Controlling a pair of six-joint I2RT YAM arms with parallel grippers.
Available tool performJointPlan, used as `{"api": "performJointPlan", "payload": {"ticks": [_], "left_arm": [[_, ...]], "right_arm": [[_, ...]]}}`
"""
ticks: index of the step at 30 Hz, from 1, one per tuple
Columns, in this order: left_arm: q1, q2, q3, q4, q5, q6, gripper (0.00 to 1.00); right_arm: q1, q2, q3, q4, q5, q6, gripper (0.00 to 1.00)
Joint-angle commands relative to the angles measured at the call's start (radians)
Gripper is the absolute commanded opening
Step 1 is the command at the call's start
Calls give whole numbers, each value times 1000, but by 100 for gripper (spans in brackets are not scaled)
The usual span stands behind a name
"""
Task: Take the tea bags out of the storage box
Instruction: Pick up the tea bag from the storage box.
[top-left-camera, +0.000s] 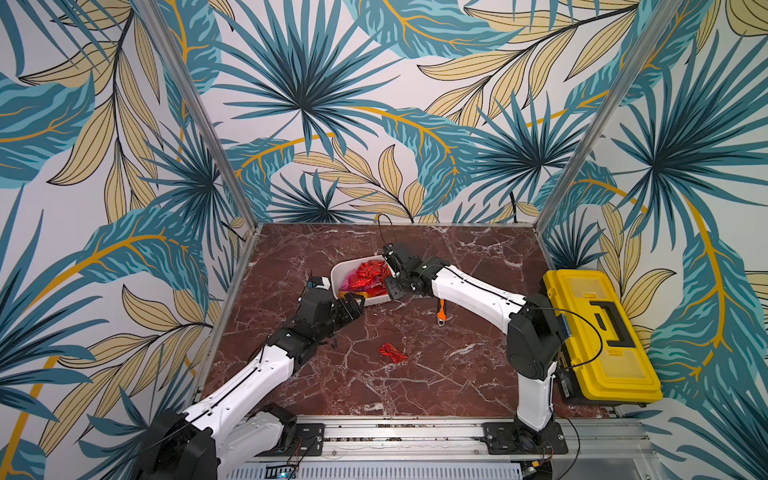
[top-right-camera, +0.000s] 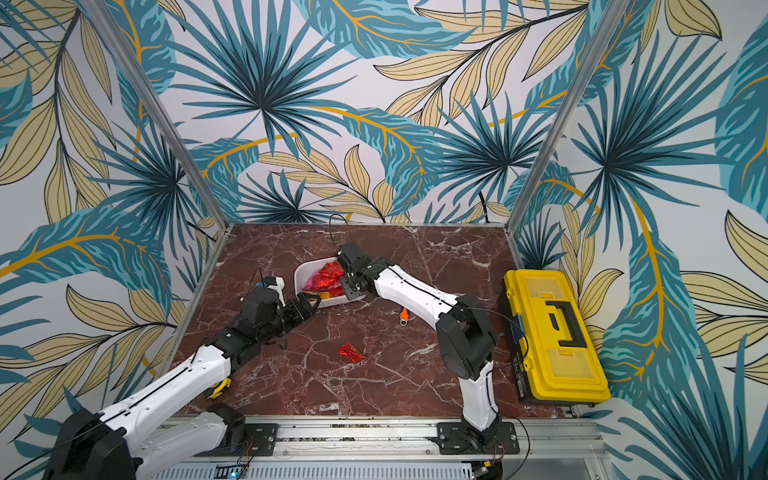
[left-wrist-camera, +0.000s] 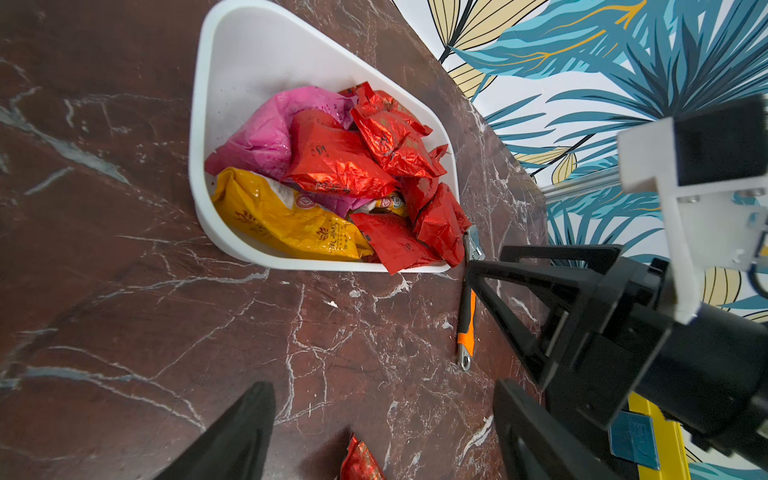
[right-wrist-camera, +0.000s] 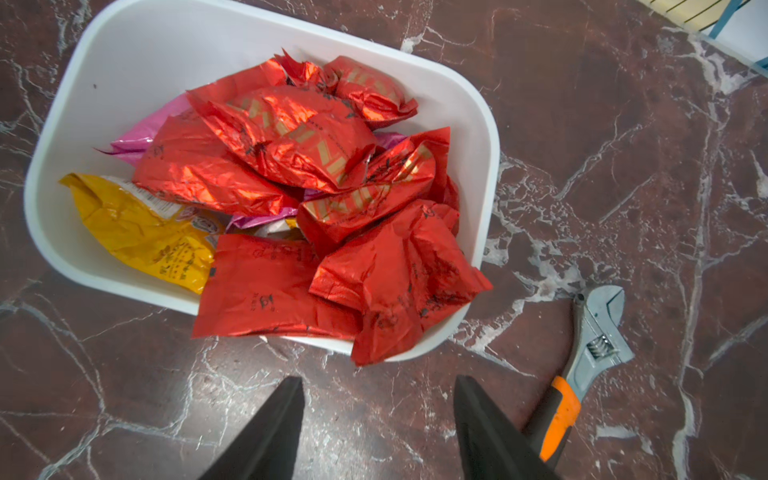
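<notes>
Status: left tool (left-wrist-camera: 382, 384) open, empty (fingers wide apart). The right tool (right-wrist-camera: 378, 380) is open too, nothing between its fingers. White box (right-wrist-camera: 124, 37) on the counter (top-left-camera: 457, 374) just ahead of both tools' tips, tea bags (right-wrist-camera: 291, 137) piled inside, two red ones draped over the rim nearest the right tool. One loose red bag (top-left-camera: 392, 352) lies to the right of the left tool. Wrench (right-wrist-camera: 598, 332) beside the right tool.

The table (top-left-camera: 457, 374) is lying open around the loose tea bag (top-left-camera: 392, 353); the wrench (right-wrist-camera: 590, 345) is crowding the storage box (right-wrist-camera: 145, 62) on its right flank
</notes>
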Motion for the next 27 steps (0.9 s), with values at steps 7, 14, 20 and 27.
{"api": "performJointPlan", "payload": {"ticks": [7,14,20,27], "left_arm": [[8,7,-16,33,8,8,87],[14,3,-14,27,10,10,87],[15,-1,-8,23,12,11,87],[16,-13,-3,15,12,8,86]], "right_arm": [[-10,85,72,-33,14,-18,57],[-13,115,72,-33,29,-30,47],[-14,116,72,-33,16,-33,36],[-14,74,58,-33,22,-38,15]]}}
